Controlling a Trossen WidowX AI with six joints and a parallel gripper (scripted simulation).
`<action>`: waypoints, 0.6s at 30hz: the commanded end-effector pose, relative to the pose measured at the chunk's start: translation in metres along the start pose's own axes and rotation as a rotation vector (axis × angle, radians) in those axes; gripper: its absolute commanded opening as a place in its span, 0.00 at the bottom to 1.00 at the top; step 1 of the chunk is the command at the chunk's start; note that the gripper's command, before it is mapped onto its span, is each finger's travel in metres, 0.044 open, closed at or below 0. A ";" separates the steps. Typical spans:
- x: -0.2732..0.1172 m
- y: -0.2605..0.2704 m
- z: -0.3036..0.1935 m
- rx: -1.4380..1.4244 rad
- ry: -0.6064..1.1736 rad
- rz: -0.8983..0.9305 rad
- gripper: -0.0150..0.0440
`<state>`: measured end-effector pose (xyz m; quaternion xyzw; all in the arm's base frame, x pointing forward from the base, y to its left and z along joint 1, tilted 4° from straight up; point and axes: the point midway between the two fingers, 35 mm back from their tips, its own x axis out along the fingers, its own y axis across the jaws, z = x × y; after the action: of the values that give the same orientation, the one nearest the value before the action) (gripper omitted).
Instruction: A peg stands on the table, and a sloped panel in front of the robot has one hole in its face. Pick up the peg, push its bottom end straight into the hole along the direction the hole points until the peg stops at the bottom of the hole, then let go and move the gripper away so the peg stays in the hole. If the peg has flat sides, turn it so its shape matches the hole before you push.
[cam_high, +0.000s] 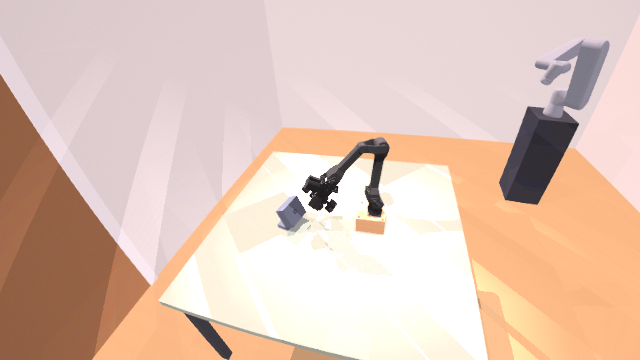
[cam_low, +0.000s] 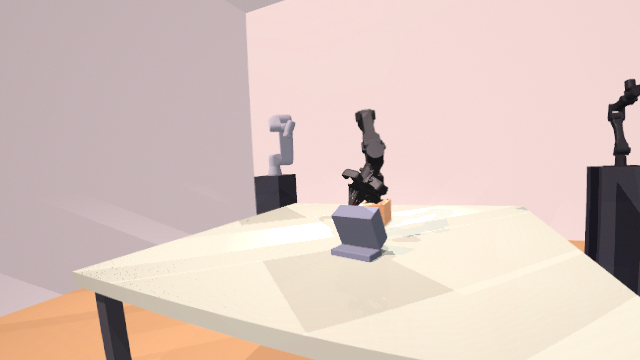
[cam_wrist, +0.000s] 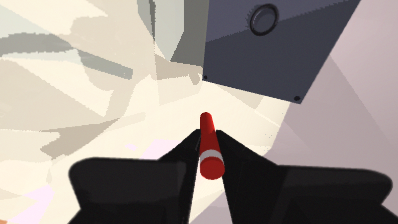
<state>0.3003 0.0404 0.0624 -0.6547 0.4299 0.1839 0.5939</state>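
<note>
One main risk from here: misalignment at entry. Black parallel-jaw gripper (cam_wrist: 209, 145) is clamped on the round red peg with a white band (cam_wrist: 208, 146), which sticks out forward between the fingers, free end pointed toward the slate-blue sloped panel (cam_wrist: 280, 47) and lifted off the pale cream table top (cam_wrist: 75, 100). Peg tip sits below the panel's lower edge in the wrist view, while the single round hole (cam_wrist: 264, 19) is up and to the right, well apart from the tip. So the peg axis doesn't look lined up with the hole axis yet. Pushing now would likely hit the flat face or the rim, and since the panel is a small freestanding block, it could slide or tip. Grip is near one end of a smooth cylinder, so a side load at the rim could pivot or slip it in the jaws. Round section means no rotational matching needed. Hole depth can't be judged from these views.
</note>
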 end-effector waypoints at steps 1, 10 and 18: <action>-0.002 0.001 0.003 -0.024 0.001 -0.021 0.25; -0.006 0.003 0.011 -0.069 -0.006 -0.066 0.25; -0.011 0.004 0.017 -0.108 -0.013 -0.106 0.25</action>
<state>0.2972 0.0587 0.0637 -0.6980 0.3872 0.1812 0.5745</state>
